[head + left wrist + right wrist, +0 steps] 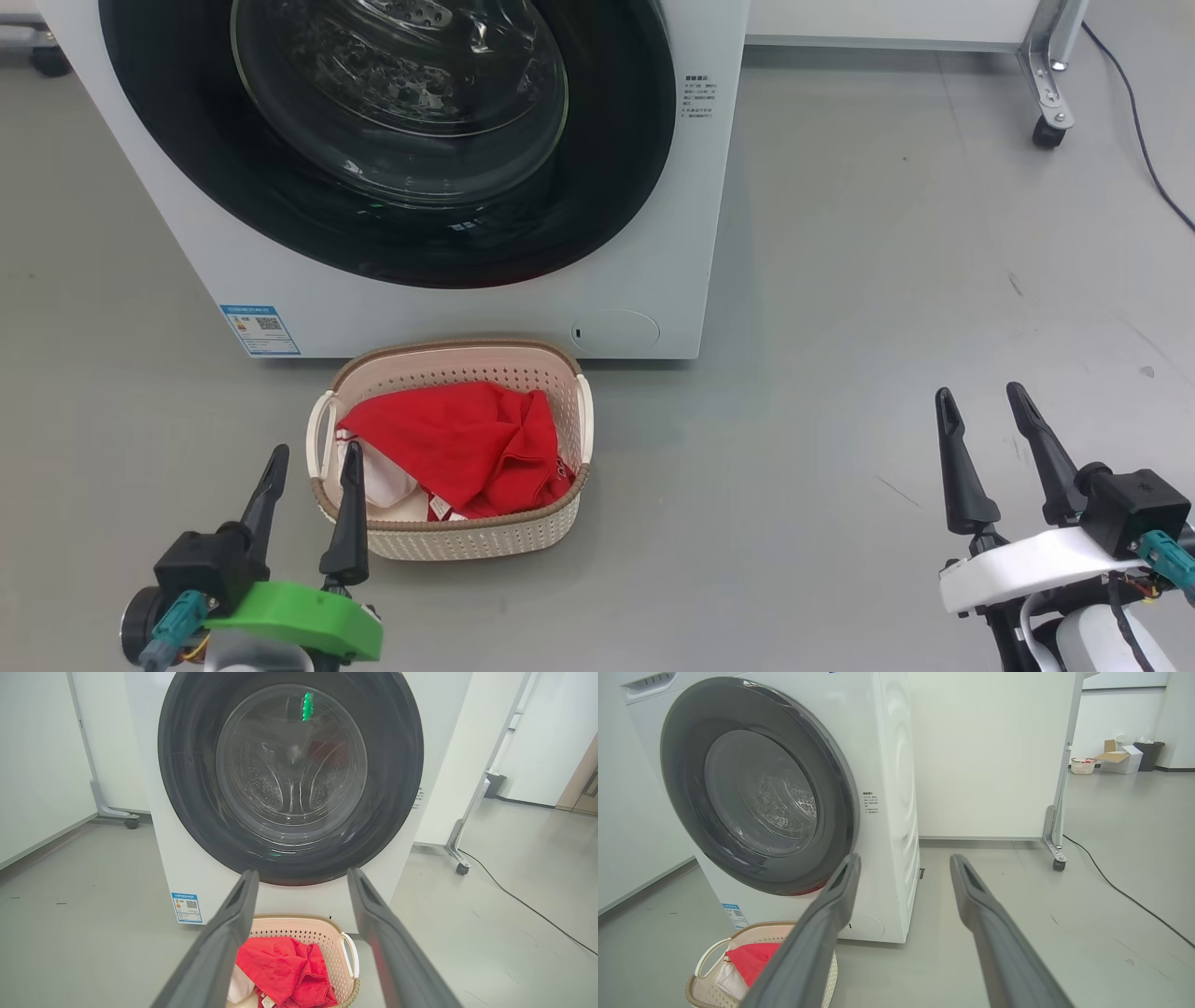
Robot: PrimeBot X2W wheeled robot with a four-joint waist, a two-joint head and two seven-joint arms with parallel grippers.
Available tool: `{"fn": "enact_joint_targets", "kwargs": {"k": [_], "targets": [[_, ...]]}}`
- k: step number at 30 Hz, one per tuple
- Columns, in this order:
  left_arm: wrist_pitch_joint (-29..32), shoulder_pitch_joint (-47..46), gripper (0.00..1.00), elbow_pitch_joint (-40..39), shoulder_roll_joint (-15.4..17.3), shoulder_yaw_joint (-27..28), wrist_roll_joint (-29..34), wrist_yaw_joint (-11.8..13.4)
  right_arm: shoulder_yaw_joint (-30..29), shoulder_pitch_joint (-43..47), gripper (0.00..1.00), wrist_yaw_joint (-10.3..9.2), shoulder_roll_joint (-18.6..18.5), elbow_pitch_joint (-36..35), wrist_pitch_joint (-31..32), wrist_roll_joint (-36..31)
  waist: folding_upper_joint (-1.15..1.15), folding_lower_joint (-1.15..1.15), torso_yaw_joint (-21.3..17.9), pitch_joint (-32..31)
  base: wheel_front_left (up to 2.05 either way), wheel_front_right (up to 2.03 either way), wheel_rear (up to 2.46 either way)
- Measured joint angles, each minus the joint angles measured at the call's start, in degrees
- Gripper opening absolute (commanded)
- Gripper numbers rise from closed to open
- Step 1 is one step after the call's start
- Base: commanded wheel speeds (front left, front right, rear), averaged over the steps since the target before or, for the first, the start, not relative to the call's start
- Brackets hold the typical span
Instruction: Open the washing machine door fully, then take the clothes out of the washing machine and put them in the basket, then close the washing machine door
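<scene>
On the floor at the foot of the washing machine (653, 233), the head view shows the basket (467, 537) just beside the machine's lower front edge. The clothes (457, 448) lie inside it, a red garment heaped over a white one. Above it the washing machine door (392, 140) looks shut against the front panel. The left gripper (316, 453) hangs by the basket's near left corner with its fingers spread and nothing between them. The right gripper (979, 392) is well apart over bare floor (840, 280), spread just as wide and also empty.

Seen from the left wrist, the door (289, 774) faces the camera squarely, its black rim lying flat on the cabinet. Steel drum ribs show through the glass. A dim reddish patch there could be a reflection or cloth; I cannot tell which. The basket (299, 918) and clothes (285, 966) sit below, between the parted fingers.

Seen from the right wrist, at an angle, the door (756, 788) shows no gap along its right side. The basket (756, 925) with the clothes (747, 959) stands at the machine's front left corner.

My judgement is that unloading and closing look finished. Nothing plainly remains, unless that reddish patch is a garment left in the drum.
</scene>
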Motion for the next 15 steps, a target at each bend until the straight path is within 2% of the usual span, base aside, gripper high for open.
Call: {"fn": "enact_joint_targets", "kwargs": {"k": [15], "targets": [[0.0, 0.04, 1.0, -0.04, -0.04, 0.23, -1.08, -0.24, -0.36, 0.24, 1.0, 0.01, 0.02, -0.18, 0.0, 0.0, 0.0, 0.0, 0.1, 0.05, 0.0, 0.0, 0.0]]}}
